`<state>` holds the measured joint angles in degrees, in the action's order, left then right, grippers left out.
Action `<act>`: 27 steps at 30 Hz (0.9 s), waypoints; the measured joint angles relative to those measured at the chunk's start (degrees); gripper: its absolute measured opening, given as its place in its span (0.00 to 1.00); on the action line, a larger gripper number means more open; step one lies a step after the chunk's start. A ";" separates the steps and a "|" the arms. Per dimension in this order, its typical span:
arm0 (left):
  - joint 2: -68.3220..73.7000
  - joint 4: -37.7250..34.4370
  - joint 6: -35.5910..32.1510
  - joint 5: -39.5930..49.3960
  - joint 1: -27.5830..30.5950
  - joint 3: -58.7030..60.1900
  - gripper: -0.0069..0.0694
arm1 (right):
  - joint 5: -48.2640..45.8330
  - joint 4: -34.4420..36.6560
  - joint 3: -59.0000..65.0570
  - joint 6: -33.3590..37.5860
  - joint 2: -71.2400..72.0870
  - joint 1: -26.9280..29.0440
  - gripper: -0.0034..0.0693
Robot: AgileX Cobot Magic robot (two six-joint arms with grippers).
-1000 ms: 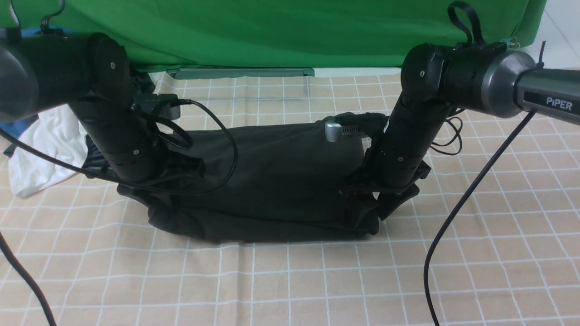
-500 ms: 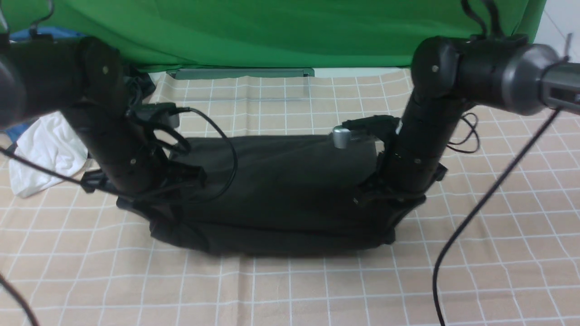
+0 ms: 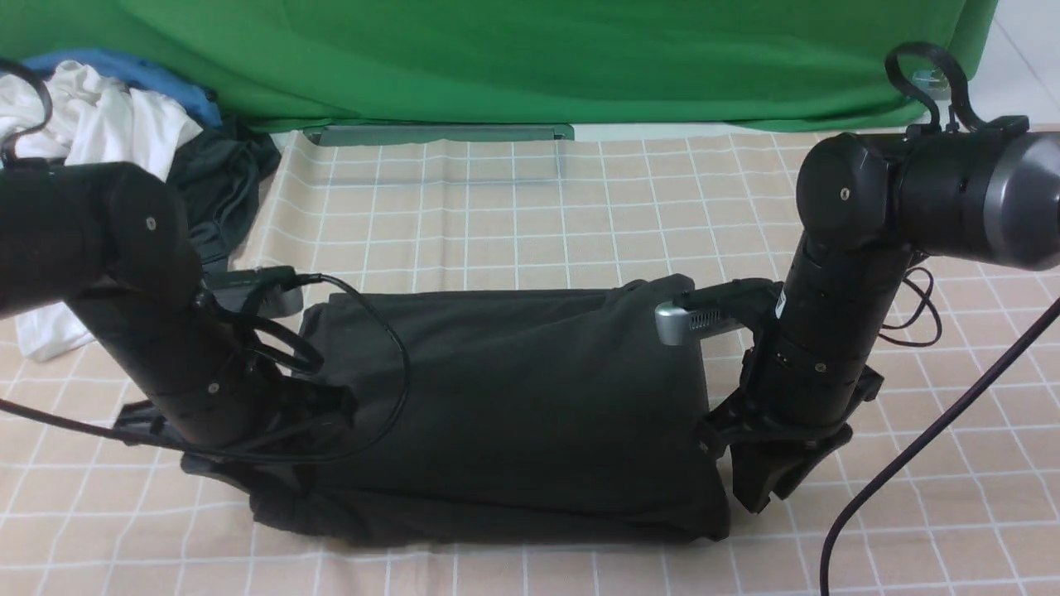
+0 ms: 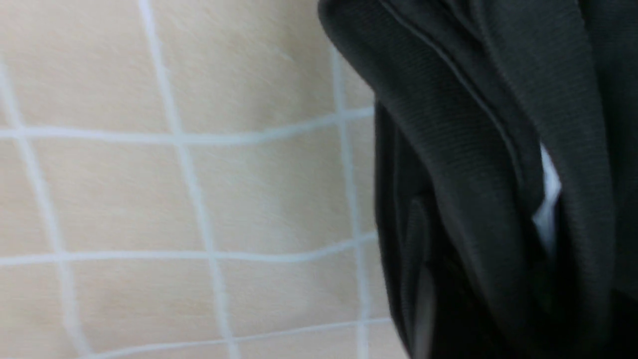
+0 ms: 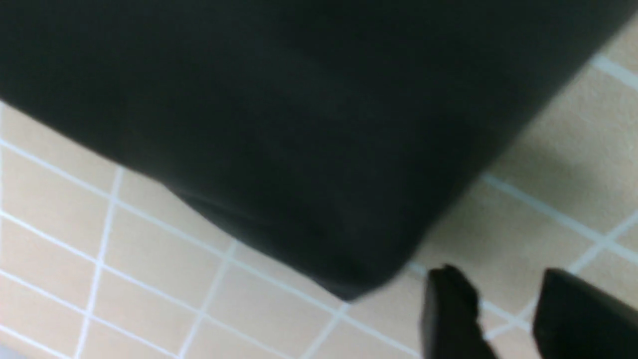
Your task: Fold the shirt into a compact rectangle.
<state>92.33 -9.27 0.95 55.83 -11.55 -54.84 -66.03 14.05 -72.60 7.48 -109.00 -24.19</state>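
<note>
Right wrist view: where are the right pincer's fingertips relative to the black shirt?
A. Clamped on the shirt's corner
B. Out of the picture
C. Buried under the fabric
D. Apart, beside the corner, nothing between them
D: the right pincer shows two dark fingertips with checked tablecloth between them, just off the corner of the black shirt, not touching it.

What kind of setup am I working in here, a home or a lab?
Most likely a lab or recording bench, not a home: a green backdrop hangs behind the table, a beige checked tablecloth covers the work surface, and spare clothes are piled at the far left beside the black shirt.
</note>
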 joint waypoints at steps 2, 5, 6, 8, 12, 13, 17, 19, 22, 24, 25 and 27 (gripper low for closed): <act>0.00 2.18 0.43 1.59 0.00 -1.50 0.51 | -1.31 -0.61 -0.73 0.00 0.05 0.00 0.50; 0.00 4.50 0.87 7.03 0.04 -6.01 0.65 | -2.43 -2.04 -2.87 -0.11 1.13 0.00 0.47; 0.00 4.56 1.02 8.50 0.04 -7.63 0.71 | -2.43 -2.23 -3.57 -0.21 1.66 0.00 0.45; -0.06 4.33 1.10 9.27 0.04 -10.29 0.76 | -2.09 -2.29 -5.50 -0.35 3.25 0.00 0.36; -0.25 0.04 0.10 5.06 0.04 -12.43 0.72 | 0.41 -0.79 -6.96 -0.28 5.60 -0.64 0.19; -0.13 -3.76 -0.59 3.15 0.04 -12.29 0.63 | 1.65 0.23 -7.01 0.10 5.71 -1.29 0.12; 1.35 -7.88 -2.48 0.49 0.04 -10.15 0.27 | 4.26 1.96 -6.96 0.20 4.03 -3.89 0.10; 2.42 -7.89 -2.61 -0.84 0.04 -8.11 0.16 | 5.17 2.28 -6.62 0.20 2.68 -5.32 0.10; 3.10 -7.89 -2.35 -1.86 0.04 -4.75 0.11 | 5.69 2.49 -5.17 0.02 1.07 -6.27 0.10; 3.16 -7.61 -1.46 -3.19 0.04 -1.87 0.11 | 7.36 2.57 -3.26 -0.39 0.19 -6.47 0.10; 3.16 -7.61 -1.46 -3.43 0.04 -1.61 0.11 | 7.64 2.57 -3.03 -0.50 0.15 -6.47 0.10; 3.16 -7.32 -0.31 -5.92 0.04 0.67 0.11 | 10.15 2.57 -1.12 -1.22 0.10 -6.47 0.10</act>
<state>95.49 -16.59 0.64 49.90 -11.50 -54.17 -55.88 16.62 -73.72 6.26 -108.90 -30.66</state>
